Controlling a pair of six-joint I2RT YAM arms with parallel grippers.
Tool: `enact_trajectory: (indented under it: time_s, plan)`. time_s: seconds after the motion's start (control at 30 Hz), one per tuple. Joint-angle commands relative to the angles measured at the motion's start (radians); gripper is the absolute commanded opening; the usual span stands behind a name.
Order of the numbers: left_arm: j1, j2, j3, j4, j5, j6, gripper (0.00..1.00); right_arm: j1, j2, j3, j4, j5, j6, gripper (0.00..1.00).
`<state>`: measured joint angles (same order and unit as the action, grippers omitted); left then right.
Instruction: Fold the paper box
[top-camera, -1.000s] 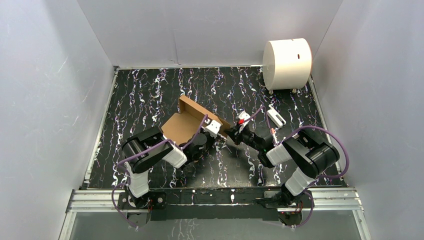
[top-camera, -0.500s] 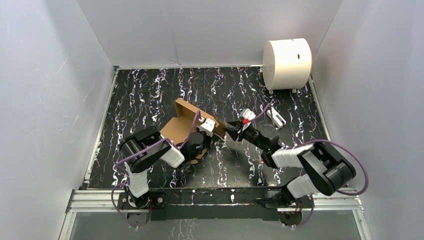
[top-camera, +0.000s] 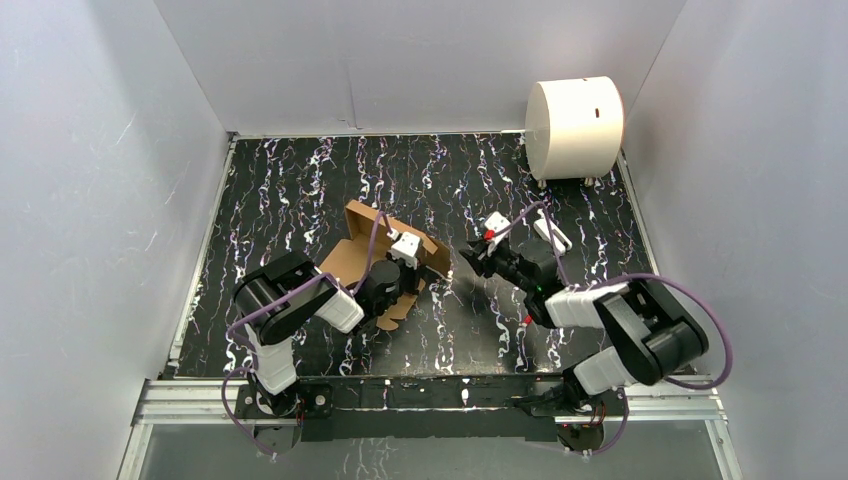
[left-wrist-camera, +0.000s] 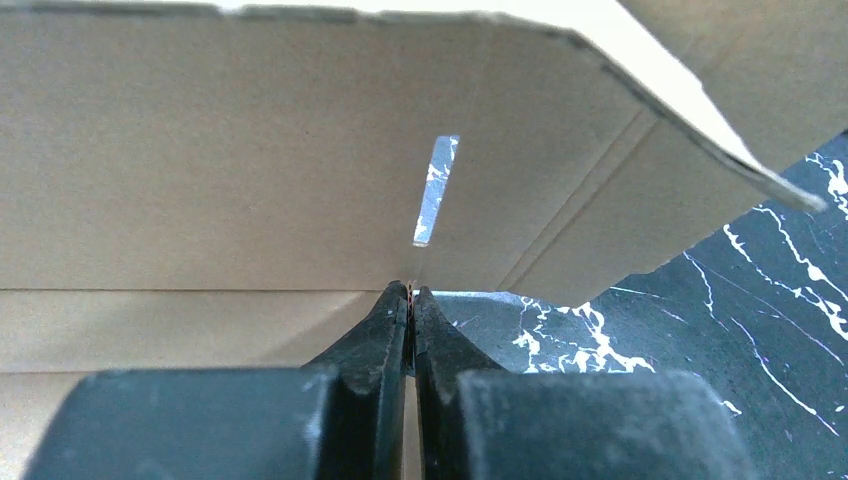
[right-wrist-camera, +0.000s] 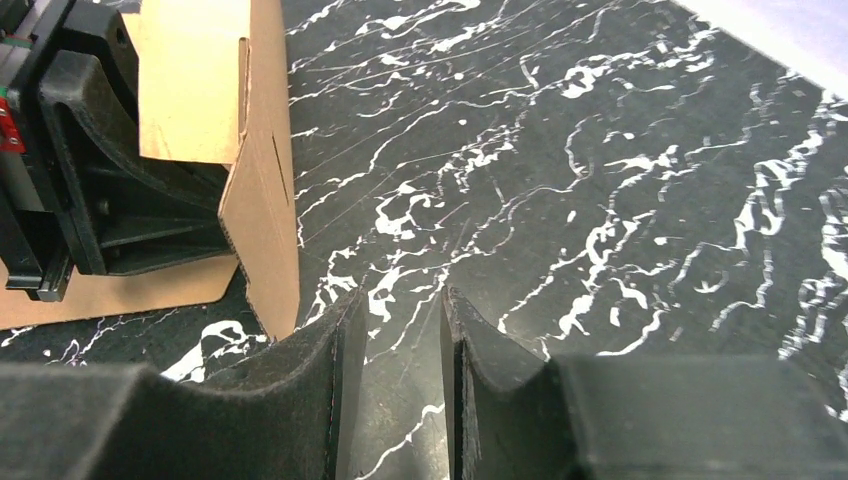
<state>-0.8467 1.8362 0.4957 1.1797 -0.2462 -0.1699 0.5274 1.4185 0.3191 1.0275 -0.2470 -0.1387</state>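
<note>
Here the left gripper (left-wrist-camera: 411, 297) pinches the paper box (left-wrist-camera: 200, 160), while the right gripper (right-wrist-camera: 398, 305) gapes empty beside it.

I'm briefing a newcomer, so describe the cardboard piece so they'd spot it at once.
On the black marbled table, look left of centre. The cardboard piece is the only brown thing, flaps raised, unlike the white drum in the far right corner.

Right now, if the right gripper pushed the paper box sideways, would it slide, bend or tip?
The paper box looks thin and creased, so its raised flaps would probably bend before resisting. It seems light, likely sliding easily, though the shut left gripper pinching it may make it pivot instead.
</note>
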Motion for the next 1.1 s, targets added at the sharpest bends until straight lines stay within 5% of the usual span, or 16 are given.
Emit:
enact_trajectory:
  time_s: [0.0,0.4,0.77,1.07]
  plan:
    - [0.018,-0.028,-0.017,-0.017,0.034,-0.034,0.00,-0.004,0.094,0.098,0.046,-0.135,-0.001,0.40]
    - [0.037,-0.025,-0.017,-0.016,0.078,-0.060,0.00,0.016,0.346,0.196,0.283,-0.365,0.150,0.39]
    - [0.055,-0.057,-0.031,-0.017,0.097,-0.095,0.01,0.049,0.407,0.207,0.301,-0.349,0.159,0.41]
    - [0.063,-0.183,-0.086,-0.032,0.125,-0.154,0.20,0.049,0.401,0.186,0.299,-0.322,0.144,0.43]
